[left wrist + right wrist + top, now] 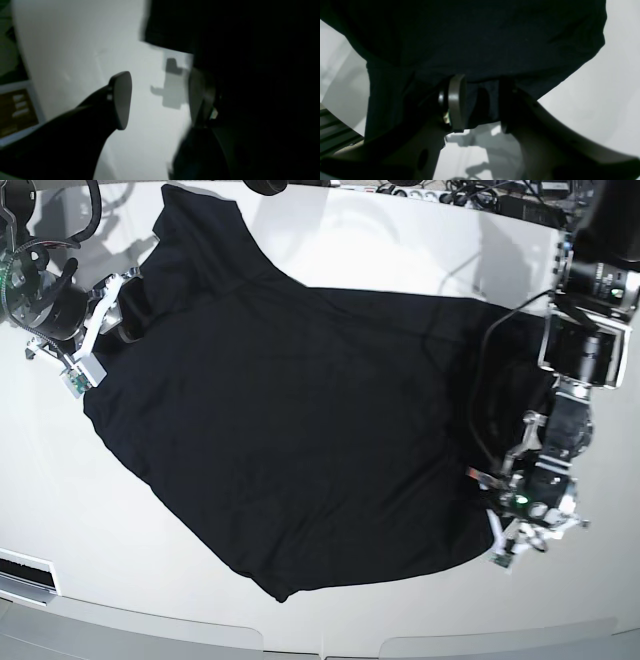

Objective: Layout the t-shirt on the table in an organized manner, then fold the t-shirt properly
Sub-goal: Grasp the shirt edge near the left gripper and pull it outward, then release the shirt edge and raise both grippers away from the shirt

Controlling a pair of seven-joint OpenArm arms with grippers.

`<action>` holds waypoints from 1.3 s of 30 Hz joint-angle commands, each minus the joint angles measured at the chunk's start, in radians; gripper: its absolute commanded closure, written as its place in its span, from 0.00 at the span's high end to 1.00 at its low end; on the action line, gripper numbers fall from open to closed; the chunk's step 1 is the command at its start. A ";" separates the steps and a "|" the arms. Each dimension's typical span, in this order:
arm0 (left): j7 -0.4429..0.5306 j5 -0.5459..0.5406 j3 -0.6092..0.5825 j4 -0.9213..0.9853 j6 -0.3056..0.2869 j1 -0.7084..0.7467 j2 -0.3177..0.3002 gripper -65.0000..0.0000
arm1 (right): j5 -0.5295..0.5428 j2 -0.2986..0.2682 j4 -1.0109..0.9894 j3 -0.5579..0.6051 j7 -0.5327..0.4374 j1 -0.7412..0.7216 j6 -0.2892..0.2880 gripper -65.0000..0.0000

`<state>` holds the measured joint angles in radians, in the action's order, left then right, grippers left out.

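Two arms flank one black t-shirt (300,430), which lies spread across the middle of the glossy white table (380,250). Base view, left side: the right gripper (128,315) sits at the shirt's upper-left edge, near a bunched flap of cloth running toward the far rim. Its wrist view shows the jaws (480,102) partly parted with dark fabric (480,37) below them; one grey pad (456,101) hangs above the cloth, the other finger is dark against it. No hold on the shirt edge.

Centre: the shirt body is mostly flat, with a few creases toward the right, and its lower corner points at the near table edge.

Right side: the left gripper (505,525) is over the shirt's right border. Its wrist view shows the jaws (160,100) spread wide, nothing between them but bare tabletop (75,45) and their shadow. One pad (122,100) is clear against white; the other lies beside the black cloth (250,50), contact unclear.
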<state>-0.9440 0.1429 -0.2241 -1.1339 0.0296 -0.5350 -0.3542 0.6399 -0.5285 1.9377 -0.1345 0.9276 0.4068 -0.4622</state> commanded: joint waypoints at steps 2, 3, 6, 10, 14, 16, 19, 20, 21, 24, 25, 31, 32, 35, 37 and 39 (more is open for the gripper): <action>0.039 -0.024 0.004 0.000 0.011 -0.033 -0.027 0.53 | 0.011 -0.014 0.016 -0.008 -0.018 -0.005 0.002 0.37; 0.058 -0.049 0.004 0.010 0.000 -0.033 -0.035 0.48 | 0.011 -0.014 0.016 -0.008 -0.018 -0.005 0.002 0.37; 0.132 -0.110 0.004 0.073 -0.018 -0.034 -0.045 0.22 | 0.011 -0.014 0.016 -0.008 -0.018 -0.005 0.002 0.37; 0.310 -0.188 0.004 0.213 -0.018 -0.034 -0.045 0.00 | 0.011 -0.014 0.016 -0.008 -0.018 -0.005 0.002 0.37; 0.455 -0.235 0.004 0.331 -0.018 -0.034 -0.045 0.00 | 0.011 -0.014 0.016 -0.008 -0.018 -0.005 0.002 0.37; 0.425 -0.233 0.004 0.346 -0.016 -0.034 -0.045 0.00 | 0.011 -0.014 0.016 -0.008 -0.018 -0.006 0.002 0.37; 0.304 -0.210 0.004 0.327 0.021 -0.037 -0.051 0.00 | 0.011 -0.014 0.016 -0.008 -0.019 -0.006 0.002 0.37; 0.265 -0.202 0.004 0.313 0.019 -0.036 -0.054 0.00 | 0.011 -0.014 0.016 -0.008 -0.019 -0.005 0.002 0.37; 0.227 -0.202 0.004 0.300 0.017 -0.036 -0.056 0.00 | 0.011 -0.014 0.016 -0.008 -0.019 -0.006 0.002 0.37; 0.157 -0.223 0.004 0.285 -0.017 -0.036 -0.059 0.00 | 0.011 -0.014 0.016 -0.008 -0.020 -0.006 0.002 0.37; 0.146 -0.240 0.004 0.285 -0.035 -0.036 -0.058 0.00 | 0.011 -0.014 0.016 -0.008 -0.022 -0.006 0.002 0.37; 0.127 -0.407 0.004 0.275 -0.147 -0.036 -0.056 0.00 | 0.010 -0.014 0.016 -0.008 -0.050 -0.008 0.002 0.37; 0.126 -0.446 0.004 0.269 -0.174 -0.036 -0.053 0.00 | 0.010 -0.014 0.016 -0.008 -0.053 -0.008 0.002 0.37; 0.110 -0.581 0.004 0.241 -0.319 -0.036 -0.035 0.00 | 0.011 -0.014 0.016 -0.008 -0.054 -0.008 0.002 0.37; 0.087 -0.678 0.004 0.210 -0.417 -0.036 -0.018 0.00 | 0.011 -0.014 0.016 -0.008 -0.053 -0.008 0.002 0.37; 0.058 -0.757 0.004 0.169 -0.508 -0.036 0.000 0.00 | 0.011 -0.014 0.016 -0.008 -0.053 -0.008 0.002 0.37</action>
<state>-0.8978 -0.6029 -0.2241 -0.9482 -0.4828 -0.5423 -0.3458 0.6399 -0.5285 1.9377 -0.1345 0.8940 0.4042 -0.4622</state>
